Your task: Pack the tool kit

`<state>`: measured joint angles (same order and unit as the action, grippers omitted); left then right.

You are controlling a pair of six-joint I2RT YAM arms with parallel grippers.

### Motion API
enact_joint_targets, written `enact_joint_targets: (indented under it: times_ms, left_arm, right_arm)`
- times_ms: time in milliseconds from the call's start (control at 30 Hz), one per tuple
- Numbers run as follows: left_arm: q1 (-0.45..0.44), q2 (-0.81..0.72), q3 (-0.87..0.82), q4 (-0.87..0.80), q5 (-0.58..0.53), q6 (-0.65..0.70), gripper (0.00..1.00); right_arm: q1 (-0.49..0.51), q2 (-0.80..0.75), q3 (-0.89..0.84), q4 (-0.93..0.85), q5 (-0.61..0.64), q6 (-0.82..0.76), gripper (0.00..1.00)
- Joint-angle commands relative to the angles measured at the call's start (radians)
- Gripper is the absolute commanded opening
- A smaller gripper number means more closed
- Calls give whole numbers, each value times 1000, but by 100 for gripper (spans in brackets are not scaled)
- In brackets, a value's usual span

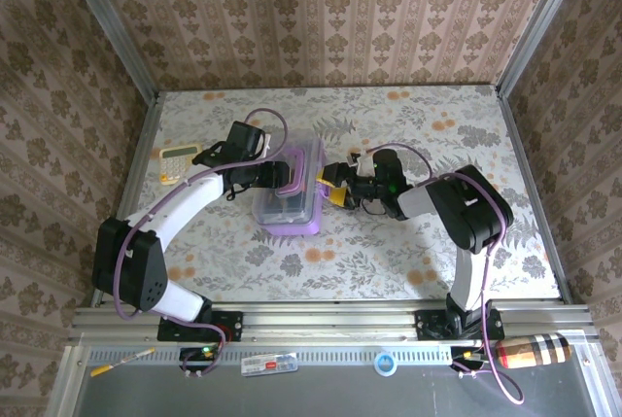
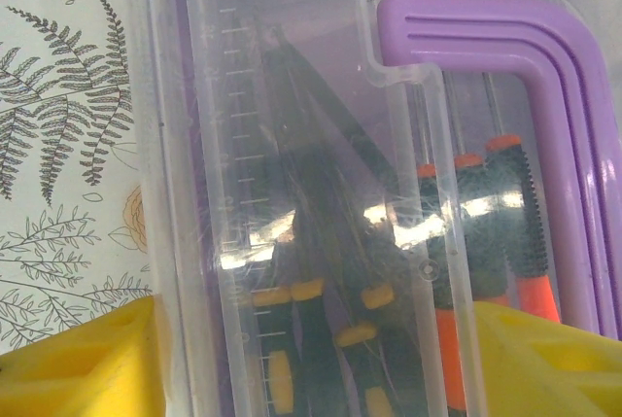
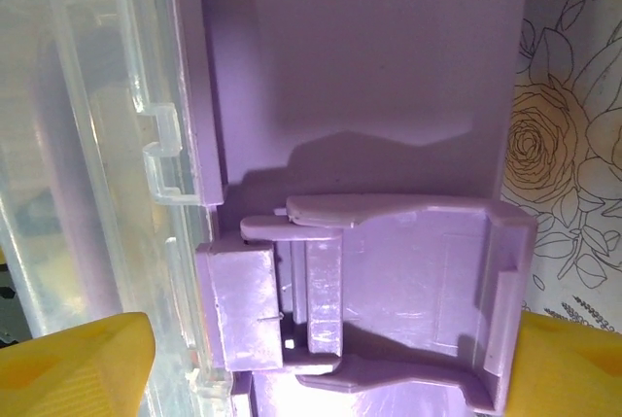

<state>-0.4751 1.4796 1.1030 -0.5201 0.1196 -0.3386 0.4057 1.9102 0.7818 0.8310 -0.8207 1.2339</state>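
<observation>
The tool kit (image 1: 290, 195), a purple box with a clear lid, lies at the table's middle. My left gripper (image 1: 285, 177) grips it by its lid. In the left wrist view the clear lid (image 2: 292, 125) and its purple handle (image 2: 549, 96) lie under my left gripper (image 2: 316, 359), with black-orange screwdrivers (image 2: 486, 223) and black-yellow handles (image 2: 311, 339) showing through. My right gripper (image 1: 333, 191) is at the box's right side. In the right wrist view my right gripper (image 3: 335, 359) stands open, with the purple latch (image 3: 389, 281) between its yellow fingers (image 3: 78, 364).
A yellow calculator (image 1: 178, 162) lies at the left, beyond my left arm. On the front rail rest an orange-tipped tool (image 1: 121, 362), a blue ring (image 1: 386, 364) and a striped object (image 1: 533, 350). Wallpapered walls close the table's back and sides.
</observation>
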Motion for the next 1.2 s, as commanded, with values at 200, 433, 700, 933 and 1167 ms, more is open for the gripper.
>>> enact_joint_targets:
  times_ms: [200, 433, 700, 933, 1167]
  left_arm:
    - [12, 76, -50, -149, -3, 18, 55]
    - [12, 90, -38, -150, 5, 16, 55]
    - [11, 90, -32, -157, 6, 13, 55]
    - [-7, 97, -28, -161, 2, -5, 55]
    - [-28, 116, -19, -160, -17, -10, 55]
  right_arm:
    - [-13, -173, -2, -186, 34, -117, 87]
    - [-5, -239, 36, -408, 103, -242, 86]
    - [0, -277, 56, -490, 163, -284, 81]
    - [2, -315, 52, -520, 199, -307, 76]
    - [-3, -289, 76, -567, 193, -335, 78]
